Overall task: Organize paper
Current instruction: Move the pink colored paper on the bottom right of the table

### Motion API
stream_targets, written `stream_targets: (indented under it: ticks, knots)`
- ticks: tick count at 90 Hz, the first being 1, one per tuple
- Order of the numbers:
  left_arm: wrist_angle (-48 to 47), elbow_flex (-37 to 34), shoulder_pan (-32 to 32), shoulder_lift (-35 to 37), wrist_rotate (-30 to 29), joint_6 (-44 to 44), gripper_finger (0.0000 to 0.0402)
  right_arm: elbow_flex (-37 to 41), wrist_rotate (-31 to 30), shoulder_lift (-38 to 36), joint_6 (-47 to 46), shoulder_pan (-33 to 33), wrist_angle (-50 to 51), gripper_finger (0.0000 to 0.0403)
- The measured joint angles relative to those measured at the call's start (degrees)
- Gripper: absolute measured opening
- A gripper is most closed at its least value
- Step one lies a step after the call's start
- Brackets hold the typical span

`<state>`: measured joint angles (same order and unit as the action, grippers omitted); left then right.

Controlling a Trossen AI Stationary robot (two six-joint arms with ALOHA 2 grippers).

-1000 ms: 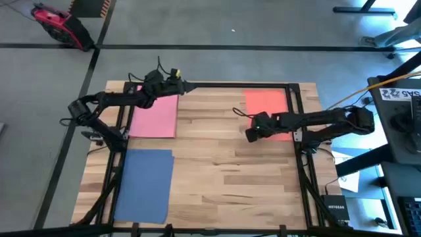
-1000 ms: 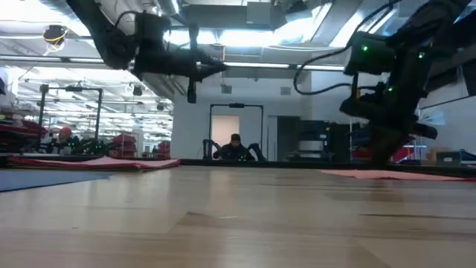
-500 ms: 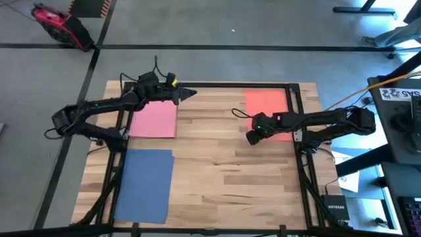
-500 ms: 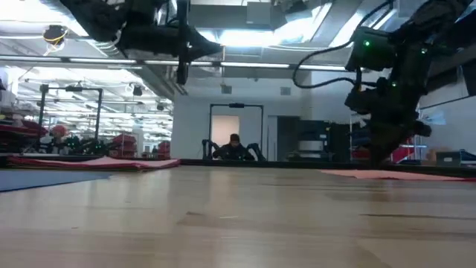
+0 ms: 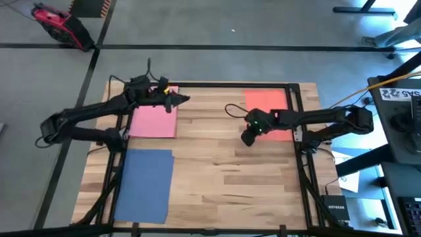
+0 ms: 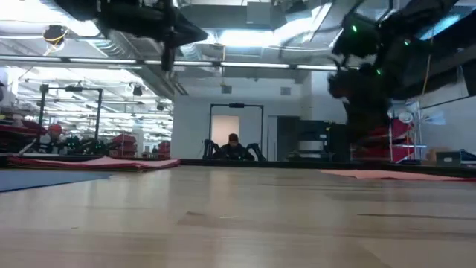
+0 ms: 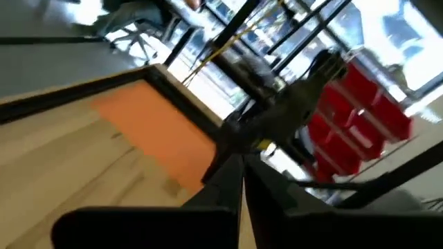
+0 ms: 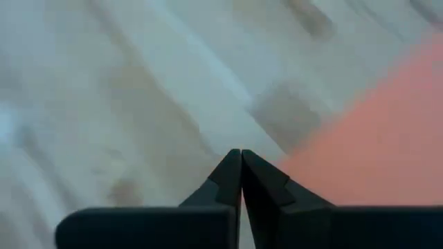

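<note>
Patience here: right gripper (image 5: 247,139), fingers pressed together and empty, mid-frame beside the orange sheet (image 5: 266,100), should open before pinching its edge; left gripper (image 5: 185,99), likewise closed, hangs above the pink sheet (image 5: 154,120)

Bare table (image 5: 217,171) lies free between paper (image 5: 154,120) sheets.

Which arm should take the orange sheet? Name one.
Right. The right gripper hangs just off the orange sheet's edge, fingers shut and empty; the left gripper is over by the pink sheet.

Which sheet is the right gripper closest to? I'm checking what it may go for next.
The orange paper at the table's far right; the right gripper, shut, hovers off its near left corner. Pink and blue lie far left.
</note>
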<state>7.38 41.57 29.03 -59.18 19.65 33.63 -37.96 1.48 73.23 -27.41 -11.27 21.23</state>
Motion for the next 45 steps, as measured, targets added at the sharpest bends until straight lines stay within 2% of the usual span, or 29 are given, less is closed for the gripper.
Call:
stream_targets:
  ticks: [10,28,36,45]
  knots:
    - [-13.84,-0.01,-2.51,4.66,-2.50,-3.96,0.0000,-2.56,2.23,1.12,4.64,0.02,-4.04,0.0002]
    - [-41.31,-0.01,-10.44,7.93,-10.56,-9.99,0.0000,-7.38,0.59,3.91,8.75,0.02,-4.48,0.0026]
    - [-51.13,-0.01,-15.46,6.61,-17.40,-12.52,0.0000,-9.26,-1.17,5.29,9.01,0.02,-3.43,0.0043]
    - [-55.52,-0.04,-20.28,4.42,-25.54,-16.47,0.0000,-10.58,-2.26,6.42,8.46,0.02,-3.24,0.0058]
